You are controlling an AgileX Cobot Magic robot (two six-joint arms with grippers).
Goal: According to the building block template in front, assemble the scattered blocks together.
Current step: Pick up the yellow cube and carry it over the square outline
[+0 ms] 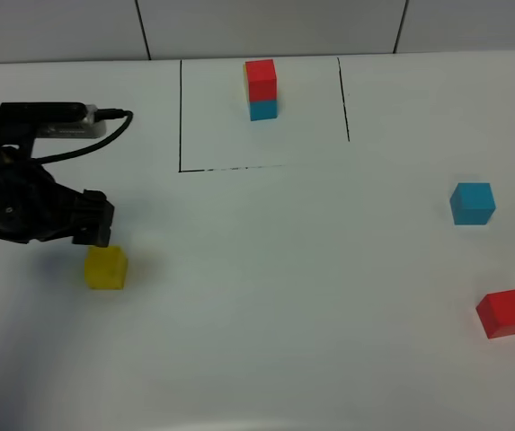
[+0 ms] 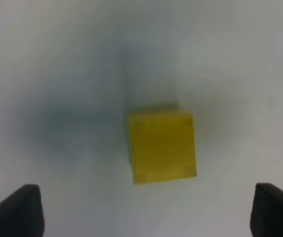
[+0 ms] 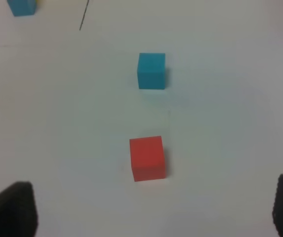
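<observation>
**Three loose cubes apart on the table, both grippers released**

Nearest the front of the white table (image 1: 275,359), on the right side, the red cube (image 1: 504,312) is seen lying flat and alone. In the right wrist view it is placed ahead of the right gripper (image 3: 148,207), whose dark fingers (image 3: 10,210) are spread wide with nothing held between them (this gripper is not caught by the high camera).

A little farther back, on the left side, the yellow cube (image 1: 105,267) is set on the table; the left gripper (image 1: 93,224) is poised just behind it. In the left wrist view the jaws are shown fully parted, and the cube lies ahead of the fingertips, untouched by them.

Farther back on the right the cyan-blue cube (image 1: 472,203) is found, near the red cube yet apart from it, and well apart from the yellow cube.

At the far end, near the middle, the building block template (image 1: 261,90) is stood; a red block is stacked on a cyan-blue block, with a yellow sliver shown at the left edge. It is framed by thin black lines (image 1: 181,117) on its left, right and near sides; the near line fades out partway.
</observation>
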